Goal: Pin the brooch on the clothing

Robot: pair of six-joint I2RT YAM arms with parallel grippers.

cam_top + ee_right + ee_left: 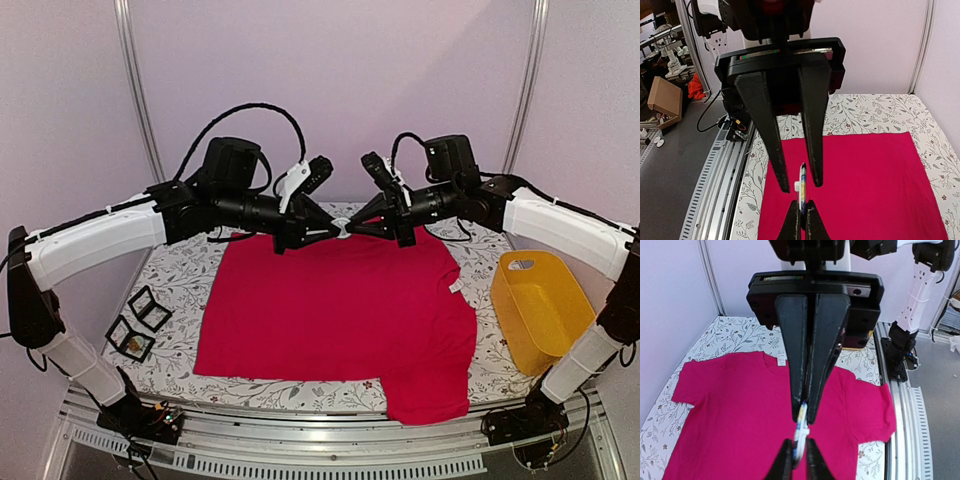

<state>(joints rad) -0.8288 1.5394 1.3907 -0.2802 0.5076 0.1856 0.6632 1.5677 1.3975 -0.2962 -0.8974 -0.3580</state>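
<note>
The red T-shirt (340, 310) lies flat on the table, with its white neck label (781, 360) at the right side. The brooch (343, 228), a thin white and blue disc seen edge-on, hangs in the air above the shirt's body. My right gripper is shut on the brooch (801, 432). My left gripper is open, its fingers (816, 175) on either side of the brooch (802, 185) without clamping it. In the top view the two grippers, left (325, 229) and right (360, 227), meet tip to tip.
A yellow basket (545, 300) stands at the right edge of the floral tablecloth (180, 270). Small black-framed boxes (140, 320) lie at the left edge. One sleeve (430, 400) of the shirt hangs over the table's front edge.
</note>
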